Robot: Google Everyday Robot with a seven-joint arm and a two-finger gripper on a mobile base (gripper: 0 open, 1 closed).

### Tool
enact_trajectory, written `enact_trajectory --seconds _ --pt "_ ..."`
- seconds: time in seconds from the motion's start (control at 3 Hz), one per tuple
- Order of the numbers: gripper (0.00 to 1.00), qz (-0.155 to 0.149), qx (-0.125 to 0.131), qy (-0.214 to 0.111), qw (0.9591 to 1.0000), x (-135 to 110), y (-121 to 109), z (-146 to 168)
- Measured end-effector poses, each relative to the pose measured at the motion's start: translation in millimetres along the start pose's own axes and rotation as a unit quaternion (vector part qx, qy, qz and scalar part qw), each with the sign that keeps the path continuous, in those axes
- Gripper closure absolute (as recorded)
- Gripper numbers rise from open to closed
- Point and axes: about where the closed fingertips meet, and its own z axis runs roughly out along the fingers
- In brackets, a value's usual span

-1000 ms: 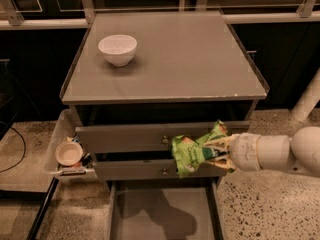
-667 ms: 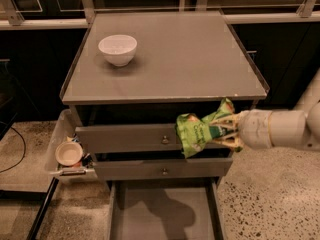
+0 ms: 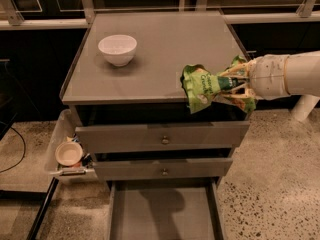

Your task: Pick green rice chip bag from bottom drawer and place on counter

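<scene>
My gripper (image 3: 227, 84) reaches in from the right on a white arm and is shut on the green rice chip bag (image 3: 202, 86). The crumpled bag hangs in the air at the counter's front right edge, its left end over the counter (image 3: 165, 39) and the rest in front of it. The bottom drawer (image 3: 162, 214) stands pulled out below, its grey floor bare with only my arm's shadow on it. The two knobbed drawers above it are closed.
A white bowl (image 3: 117, 49) stands on the counter's back left. A clear bin (image 3: 62, 151) with a small round container hangs at the cabinet's left side. Speckled floor lies on both sides; a dark cable lies at the left.
My gripper has lifted the bag from in front of the upper drawers to the counter's front right edge.
</scene>
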Motion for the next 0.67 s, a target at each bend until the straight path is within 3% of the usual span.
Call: enact_trajectory --seconds 0.33,0.67 --pt "1.00 0.000 0.000 0.000 1.0000 0 0 0" --pt "1.00 -0.004 0.004 -0.007 1.0000 8 -22 12"
